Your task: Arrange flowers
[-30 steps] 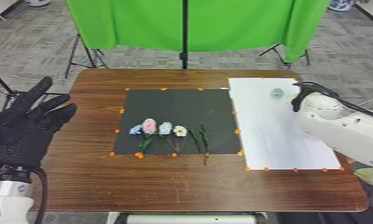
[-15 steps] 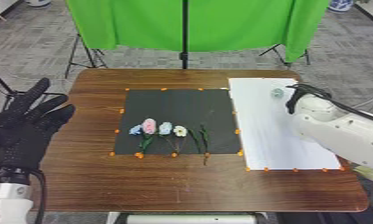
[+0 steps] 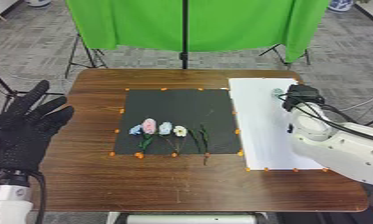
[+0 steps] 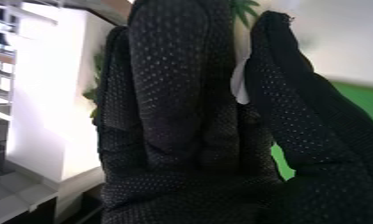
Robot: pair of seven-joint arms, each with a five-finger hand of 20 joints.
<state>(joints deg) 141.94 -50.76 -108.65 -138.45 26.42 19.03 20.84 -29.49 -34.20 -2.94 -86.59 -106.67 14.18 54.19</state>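
Pink, blue & wht flwrs point(image 3: 149, 126), grn stem point(image 3: 205, 145) past blk mat point(image 3: 169, 104) nr edge; room beyond. L hand point(image 3: 24, 131) released, R hand point(image 3: 302, 94) holding flwr.

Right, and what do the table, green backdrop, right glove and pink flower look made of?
Table: wood or wood-look top, faint sheen, brown streaky grain. Backdrop: probably matte cloth, hangs in soft folds. Right glove: matte fabric, likely knit, with small pale specks. Pink flower: matte, puffy head, maybe yarn or fabric; too small to settle.
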